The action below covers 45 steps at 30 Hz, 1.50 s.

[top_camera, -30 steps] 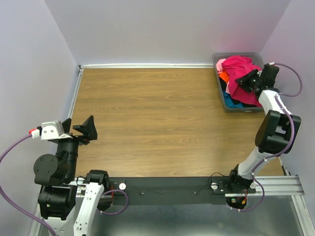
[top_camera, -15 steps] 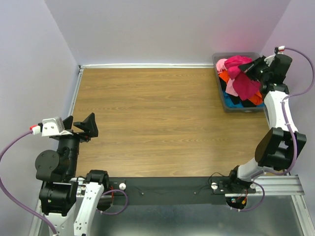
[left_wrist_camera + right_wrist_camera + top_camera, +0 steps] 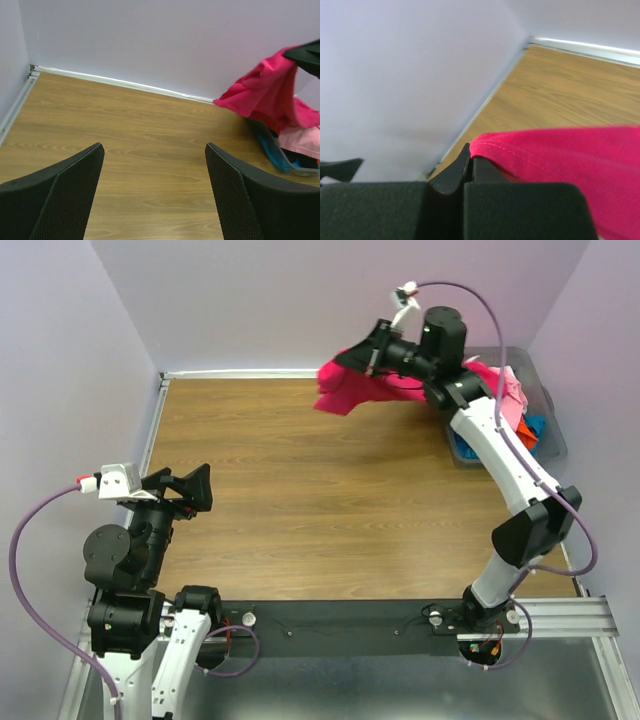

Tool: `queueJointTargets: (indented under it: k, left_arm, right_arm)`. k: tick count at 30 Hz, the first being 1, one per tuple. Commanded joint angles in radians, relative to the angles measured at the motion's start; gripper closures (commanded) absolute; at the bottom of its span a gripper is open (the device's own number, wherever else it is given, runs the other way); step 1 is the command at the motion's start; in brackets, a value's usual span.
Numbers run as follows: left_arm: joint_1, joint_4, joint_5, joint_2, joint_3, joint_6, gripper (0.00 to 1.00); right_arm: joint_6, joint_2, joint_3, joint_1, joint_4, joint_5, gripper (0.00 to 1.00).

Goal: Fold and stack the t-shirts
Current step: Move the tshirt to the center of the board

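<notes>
Left gripper (image 3: pixel 154 150): fingers spread wide, over the wood worktop (image 3: pixel 125 120). Wall behind, white strip along its base. Far right: crimson shirt (image 3: pixel 265 92) hangs from the right gripper (image 3: pixel 307 52) at the frame edge, lower end trailing to the bin (image 3: pixel 281 159). Pink shirt (image 3: pixel 300 141) and blue cloth (image 3: pixel 264 145) in the bin.

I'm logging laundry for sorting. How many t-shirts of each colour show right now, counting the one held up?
crimson t-shirt: 1
light pink t-shirt: 1
blue t-shirt: 1
orange t-shirt: 1
black t-shirt: 1
Total: 5 in view; the bin may hide more.
</notes>
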<state>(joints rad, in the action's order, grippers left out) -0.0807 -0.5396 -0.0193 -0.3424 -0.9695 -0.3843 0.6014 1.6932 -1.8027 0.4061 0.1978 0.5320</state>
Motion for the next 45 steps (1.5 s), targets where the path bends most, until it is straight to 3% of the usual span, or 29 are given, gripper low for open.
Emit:
queueJointTargets:
  k: [1, 5, 9, 11, 16, 17, 22, 23, 26, 27, 31, 35, 39, 45]
  left_arm:
    - [-0.005, 0.026, -0.053, -0.001, -0.001, -0.053, 0.10]
    - [-0.005, 0.023, -0.057, 0.005, -0.011, -0.087, 0.10]
    - [-0.005, 0.001, -0.044, 0.013, -0.024, -0.103, 0.10]
    - [-0.004, -0.006, -0.042, 0.020, -0.026, -0.111, 0.10]
    - [-0.005, -0.023, -0.062, 0.036, 0.012, -0.149, 0.09]
    - [-0.005, -0.022, -0.074, 0.039, 0.034, -0.160, 0.09]
    - [-0.004, -0.013, -0.111, 0.040, 0.109, -0.220, 0.08]
    - [-0.004, -0.011, -0.123, 0.033, 0.133, -0.237, 0.08]
    - [-0.004, 0.000, -0.148, -0.016, 0.195, -0.254, 0.06]
    - [-0.005, 0.006, -0.157, -0.039, 0.212, -0.267, 0.05]
    - [-0.005, 0.052, -0.195, -0.145, 0.284, -0.318, 0.05]
    - [-0.007, 0.113, -0.142, -0.237, 0.339, -0.363, 0.05]
    - [-0.008, 0.193, -0.104, -0.368, 0.376, -0.367, 0.06]
    - [-0.008, 0.357, -0.047, -0.593, 0.428, -0.377, 0.24]
  right_arm:
    - [0.004, 0.075, -0.185, 0.114, 0.017, 0.089, 0.99]
    - [0.044, 0.196, -0.470, 0.209, 0.020, 0.140, 0.99]
    - [0.054, 0.281, -0.624, 0.261, 0.018, 0.163, 0.99]
    - [0.046, 0.266, -0.626, 0.261, 0.018, 0.166, 1.00]
    - [-0.153, 0.058, -0.271, 0.263, 0.018, 0.010, 0.99]
    - [-0.190, -0.014, -0.100, 0.255, 0.018, -0.083, 1.00]
    - [-0.210, -0.170, 0.369, 0.198, 0.018, -0.361, 0.98]
    - [-0.198, -0.194, 0.508, 0.157, 0.018, -0.430, 0.94]
    - [-0.141, -0.201, 0.672, 0.059, 0.031, -0.535, 0.77]
    - [-0.118, -0.196, 0.742, 0.030, 0.054, -0.564, 0.62]
    - [-0.143, -0.201, 0.790, -0.052, 0.150, -0.641, 0.34]
    - [-0.138, -0.277, 0.804, -0.049, 0.186, -0.600, 0.18]
    - [-0.140, -0.303, 0.833, -0.026, 0.184, -0.508, 0.21]
    - [-0.153, -0.233, 0.858, 0.020, 0.177, -0.345, 0.39]
